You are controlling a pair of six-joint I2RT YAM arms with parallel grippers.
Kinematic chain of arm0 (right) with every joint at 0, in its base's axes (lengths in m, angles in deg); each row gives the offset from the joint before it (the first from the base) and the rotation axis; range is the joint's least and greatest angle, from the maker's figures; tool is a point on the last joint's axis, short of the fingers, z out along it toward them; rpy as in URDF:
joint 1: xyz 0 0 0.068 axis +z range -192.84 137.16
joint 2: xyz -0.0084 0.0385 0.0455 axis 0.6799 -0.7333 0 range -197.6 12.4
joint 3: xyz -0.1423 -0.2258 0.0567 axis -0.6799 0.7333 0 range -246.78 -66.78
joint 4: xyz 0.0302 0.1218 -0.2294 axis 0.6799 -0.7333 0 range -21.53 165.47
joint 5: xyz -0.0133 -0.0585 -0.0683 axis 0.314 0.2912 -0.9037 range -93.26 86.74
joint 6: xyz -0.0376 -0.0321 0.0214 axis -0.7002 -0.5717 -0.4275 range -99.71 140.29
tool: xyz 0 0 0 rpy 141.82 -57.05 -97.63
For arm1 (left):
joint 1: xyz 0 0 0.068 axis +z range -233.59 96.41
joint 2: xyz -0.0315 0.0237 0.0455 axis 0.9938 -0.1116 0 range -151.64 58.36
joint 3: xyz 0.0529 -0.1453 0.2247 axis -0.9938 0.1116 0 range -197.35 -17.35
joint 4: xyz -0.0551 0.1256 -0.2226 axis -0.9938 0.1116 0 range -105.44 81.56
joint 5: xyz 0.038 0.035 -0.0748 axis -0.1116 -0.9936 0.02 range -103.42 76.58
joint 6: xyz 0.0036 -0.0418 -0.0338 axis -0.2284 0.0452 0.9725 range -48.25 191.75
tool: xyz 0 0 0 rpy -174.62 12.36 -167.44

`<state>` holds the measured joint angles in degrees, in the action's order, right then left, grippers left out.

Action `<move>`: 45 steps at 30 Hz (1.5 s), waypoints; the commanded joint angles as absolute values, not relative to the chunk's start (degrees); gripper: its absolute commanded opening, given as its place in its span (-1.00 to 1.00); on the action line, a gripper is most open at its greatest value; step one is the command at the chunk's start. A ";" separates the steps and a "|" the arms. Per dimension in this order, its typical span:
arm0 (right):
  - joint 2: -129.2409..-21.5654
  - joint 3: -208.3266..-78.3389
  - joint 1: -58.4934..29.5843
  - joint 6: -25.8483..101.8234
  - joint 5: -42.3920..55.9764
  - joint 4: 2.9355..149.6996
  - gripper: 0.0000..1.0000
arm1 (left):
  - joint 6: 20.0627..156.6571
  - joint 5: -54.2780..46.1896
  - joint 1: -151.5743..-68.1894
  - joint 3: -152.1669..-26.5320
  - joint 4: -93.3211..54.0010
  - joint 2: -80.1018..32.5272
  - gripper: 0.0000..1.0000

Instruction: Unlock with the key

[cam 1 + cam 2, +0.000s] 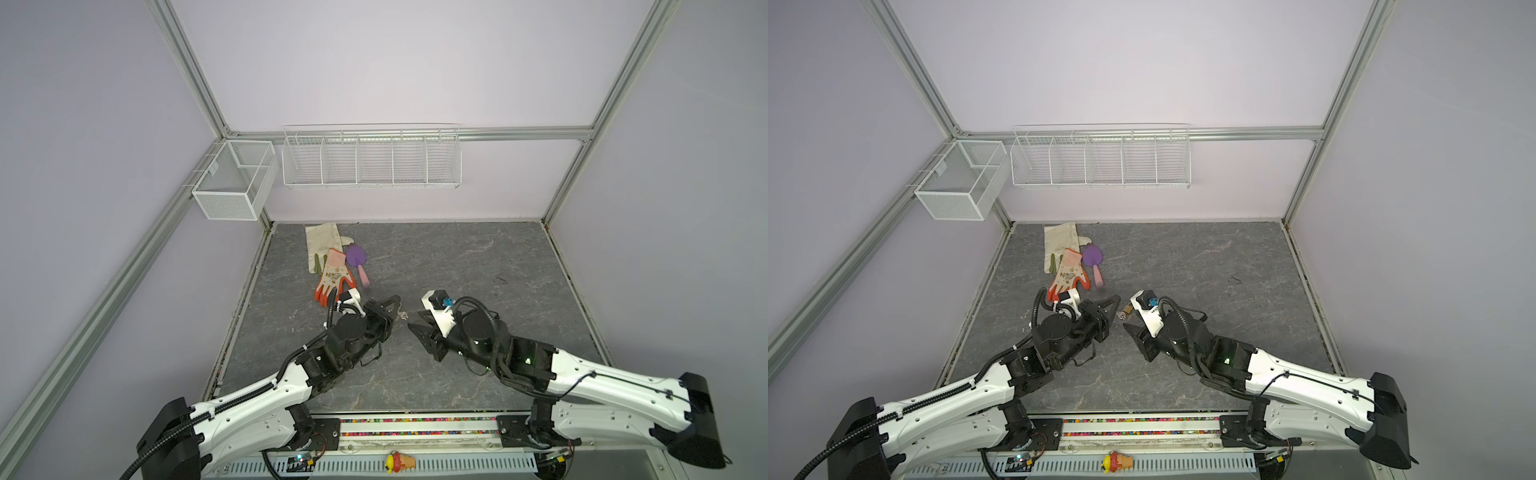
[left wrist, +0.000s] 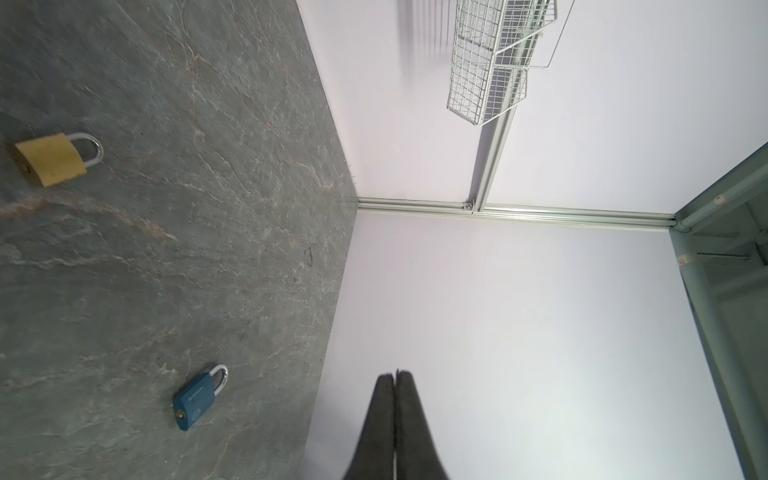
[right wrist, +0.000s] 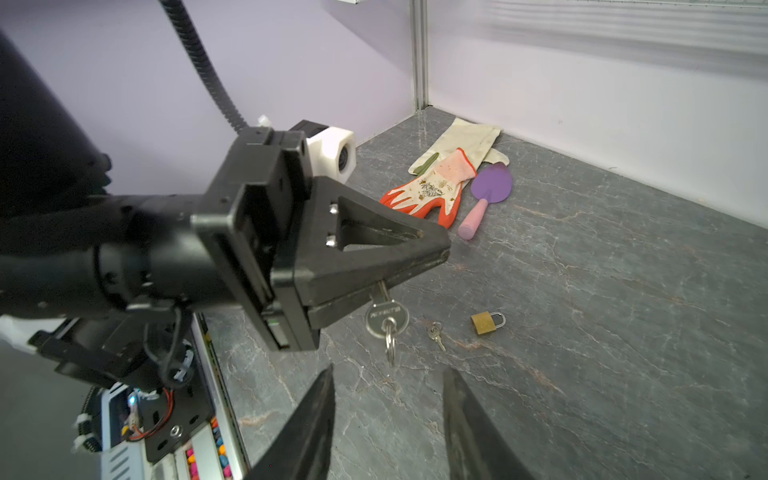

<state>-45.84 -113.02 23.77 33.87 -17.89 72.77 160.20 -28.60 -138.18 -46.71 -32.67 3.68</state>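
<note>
A silver key with a round head and a split ring hangs from my left gripper, which is shut on its blade above the table. In the left wrist view that gripper shows its fingers pressed together, and the key is hidden there. In both top views the key dangles just below the left gripper. My right gripper stands open a short way from the key, holding nothing. A brass padlock and a blue padlock lie shut on the table.
A second, small key lies on the table beside the brass padlock. An orange glove, a cream glove and a purple trowel lie at the back left. Wire baskets hang on the back wall.
</note>
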 commanded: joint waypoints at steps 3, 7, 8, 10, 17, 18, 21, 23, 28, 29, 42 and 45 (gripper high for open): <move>-41.84 -116.77 20.17 40.22 -6.11 63.67 0.27 | 142.44 -23.62 -133.54 -49.72 -29.09 5.50 -1.00; -41.48 -119.36 13.40 47.66 5.70 60.53 0.47 | 126.10 -20.97 -133.04 -52.02 -29.49 5.32 -1.00; -41.67 -119.68 11.28 49.68 9.03 60.59 0.47 | 122.84 -20.07 -133.05 -52.47 -29.89 4.85 -1.00; -41.96 -119.70 8.44 53.00 15.16 62.60 0.47 | 117.65 -18.51 -132.95 -53.25 -30.99 3.81 -1.00; -44.76 -117.73 3.02 60.85 25.55 73.54 0.20 | 108.74 -9.23 -132.92 -53.65 -42.16 0.87 -1.00; -45.65 -117.71 2.72 61.35 26.57 74.90 0.18 | 108.13 -8.30 -132.92 -54.18 -42.29 0.64 -1.00; -48.05 -118.46 2.41 61.31 27.32 75.49 0.06 | 107.13 -6.77 -132.90 -55.40 -42.42 -0.13 -1.00; -48.42 -117.84 2.07 61.55 27.25 76.64 0.02 | 107.43 -6.50 -132.93 -55.66 -42.74 -0.31 -1.00; -49.54 -117.52 1.82 61.12 27.03 78.67 -0.10 | 107.98 -4.71 -132.91 -56.32 -44.31 -1.11 -1.00; -49.82 -117.55 1.83 61.07 27.14 79.29 -0.10 | 107.97 -4.18 -132.90 -56.53 -44.68 -1.39 -1.00; -51.19 -114.95 0.74 61.10 28.54 82.97 -0.21 | 108.58 -2.28 -132.92 -58.19 -46.02 -3.03 -1.00; -52.09 -115.17 0.71 61.32 29.63 84.20 -0.34 | 109.12 -2.25 -132.97 -58.31 -46.60 -3.59 -1.00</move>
<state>-51.22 -115.88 1.02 60.69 27.53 80.18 109.47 -3.00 -133.09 -56.44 -44.85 -2.96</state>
